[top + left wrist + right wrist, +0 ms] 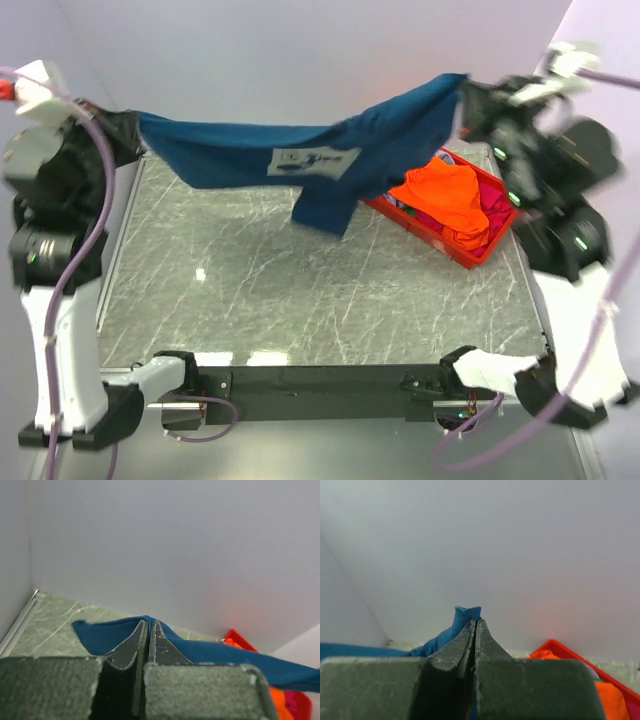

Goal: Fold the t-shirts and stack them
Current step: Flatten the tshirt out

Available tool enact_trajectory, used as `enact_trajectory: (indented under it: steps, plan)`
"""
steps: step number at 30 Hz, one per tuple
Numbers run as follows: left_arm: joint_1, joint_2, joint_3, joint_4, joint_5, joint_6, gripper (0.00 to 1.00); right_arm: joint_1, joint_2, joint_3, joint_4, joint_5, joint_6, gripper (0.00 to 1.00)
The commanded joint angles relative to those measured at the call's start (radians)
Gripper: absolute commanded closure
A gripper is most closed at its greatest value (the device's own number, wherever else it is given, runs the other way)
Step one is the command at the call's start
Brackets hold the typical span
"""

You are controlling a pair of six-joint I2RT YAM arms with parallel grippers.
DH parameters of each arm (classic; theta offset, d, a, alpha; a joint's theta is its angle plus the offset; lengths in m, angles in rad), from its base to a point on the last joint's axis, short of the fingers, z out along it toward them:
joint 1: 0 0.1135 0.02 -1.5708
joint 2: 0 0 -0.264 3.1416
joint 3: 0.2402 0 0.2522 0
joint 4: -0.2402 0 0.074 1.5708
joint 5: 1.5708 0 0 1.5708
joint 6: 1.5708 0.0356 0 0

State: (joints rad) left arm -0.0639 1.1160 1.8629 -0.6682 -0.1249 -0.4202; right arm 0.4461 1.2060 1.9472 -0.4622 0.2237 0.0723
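Note:
The navy-blue t-shirt (300, 150) hangs stretched in the air across the back of the table, its pale chest print facing the camera and one part drooping near the middle. My left gripper (128, 125) is shut on its left end, the cloth (105, 635) pinched at the fingertips of the left gripper (149, 622). My right gripper (468, 95) is shut on its right end, where a tuft of blue cloth (465, 615) pokes above the tips of the right gripper (476, 622). An orange t-shirt (445, 195) lies on magenta-pink ones (495, 215) in the crate.
A red plastic crate (420, 232) stands at the back right of the marble-patterned table (250, 290). Pale walls close in behind and on the left. The arm bases sit at the near edge.

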Motion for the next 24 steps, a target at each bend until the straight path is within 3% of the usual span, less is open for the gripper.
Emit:
enact_trajectory:
  steps: [1, 7, 13, 19, 24]
  plan:
    - [0.006, -0.070, 0.018, 0.039, 0.059, 0.009, 0.99, -0.006, -0.130, -0.025, 0.076, -0.041, 0.012, 1.00]
    - [0.006, -0.188, 0.042, -0.017, 0.097, 0.014, 0.99, -0.006, -0.301, -0.105, 0.076, -0.073, 0.040, 1.00]
    - [0.006, -0.249, 0.171, -0.100, 0.117, 0.000, 0.99, -0.006, -0.399, -0.016, 0.033, -0.093, 0.040, 1.00]
    - [0.004, -0.265, 0.239, -0.130, 0.116, -0.018, 0.99, -0.007, -0.362, 0.146, -0.009, -0.087, 0.021, 1.00]
    - [0.003, -0.285, 0.095, -0.074, 0.088, -0.040, 0.99, -0.007, -0.269, 0.173, 0.017, -0.064, -0.002, 1.00]
